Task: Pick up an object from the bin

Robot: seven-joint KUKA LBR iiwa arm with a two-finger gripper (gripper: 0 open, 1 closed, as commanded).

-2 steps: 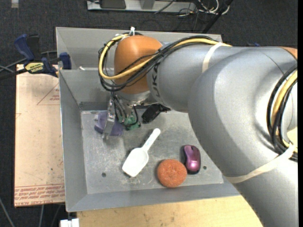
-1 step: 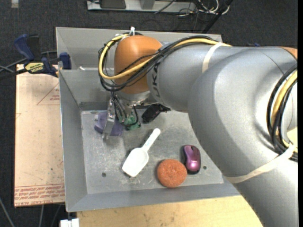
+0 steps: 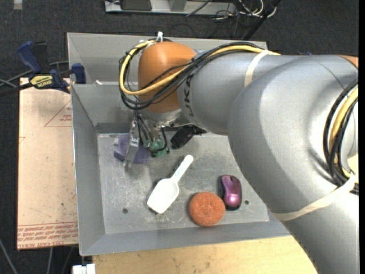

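My gripper (image 3: 137, 150) hangs low over the bin's far left part, under the orange wrist cover. Its fingers reach down onto a purple object (image 3: 122, 147) lying there, partly hidden behind them. Whether the fingers close on it is not visible. A small green-and-dark thing (image 3: 159, 148) lies just right of the gripper. A black object (image 3: 182, 136) sits a little further right, partly under the arm. A white plastic scoop (image 3: 169, 186) lies in the bin's middle, its handle pointing up and right.
An orange round sponge-like ball (image 3: 206, 209) and a purple computer mouse (image 3: 231, 190) rest near the front right. The big grey arm covers the bin's right side and far corner.
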